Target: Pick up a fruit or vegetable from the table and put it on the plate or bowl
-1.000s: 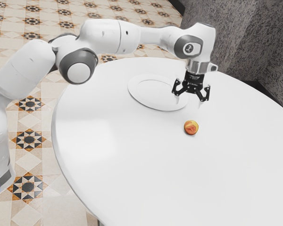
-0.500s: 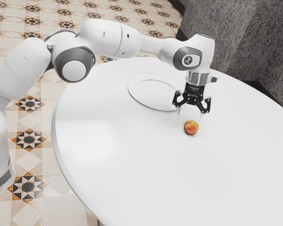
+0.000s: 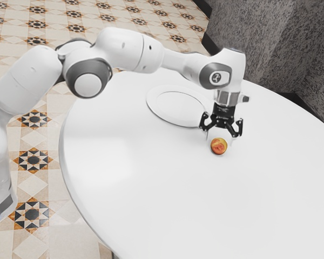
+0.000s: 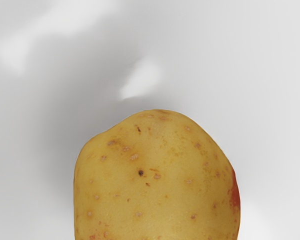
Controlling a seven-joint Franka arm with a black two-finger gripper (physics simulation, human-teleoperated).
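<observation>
While our black two-finger tool [image 3: 221, 131] hangs released above the round yellow-red fruit [image 3: 219, 145], we should lower straight, centred.

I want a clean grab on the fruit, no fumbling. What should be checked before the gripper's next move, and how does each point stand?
1. Gripper open: ok.
2. Gripper over the fruit: ok, the wrist view has it right below.
3. Gripper lowered around the fruit: not ok, it looks to hang above it.
4. Fruit resting on the table: ok.
5. Plate apart from the fruit: ok.
</observation>
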